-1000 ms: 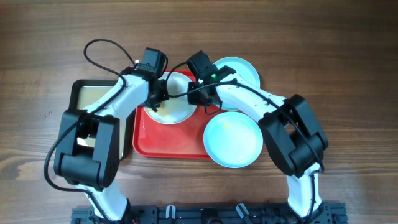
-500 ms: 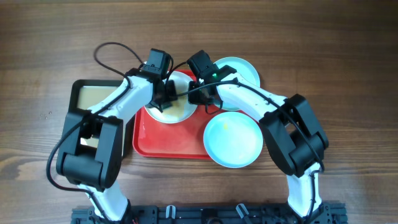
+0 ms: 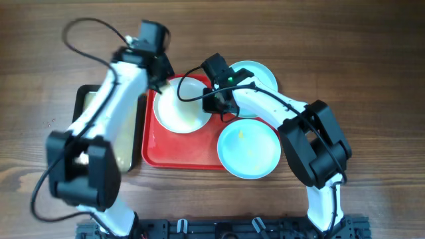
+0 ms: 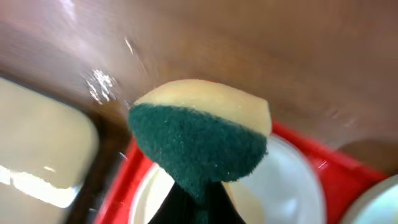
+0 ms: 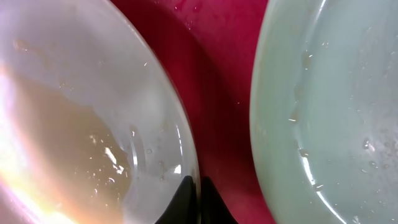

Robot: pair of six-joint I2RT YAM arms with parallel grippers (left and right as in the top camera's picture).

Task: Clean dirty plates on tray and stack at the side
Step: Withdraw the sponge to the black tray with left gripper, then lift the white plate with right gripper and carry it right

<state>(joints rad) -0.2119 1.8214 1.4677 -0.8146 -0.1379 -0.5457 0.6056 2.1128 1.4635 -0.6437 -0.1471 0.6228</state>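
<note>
Three plates (image 3: 249,151) at red tray (image 3: 178,151), both grippers loaded.
Right gripper (image 3: 216,101) pinches white plate's (image 3: 179,106) rim on tray; left gripper (image 3: 158,73) clamps green-faced sponge (image 4: 199,134) above tray's far-left corner; two light-blue plates (image 3: 257,75) lie right.

We see bright, even light from above, with the left arm (image 3: 113,89) smeared by blur. The left wrist view streaks, with glare on the bench (image 4: 99,81); the white plate (image 5: 81,93) looks soft and glinting.
</note>
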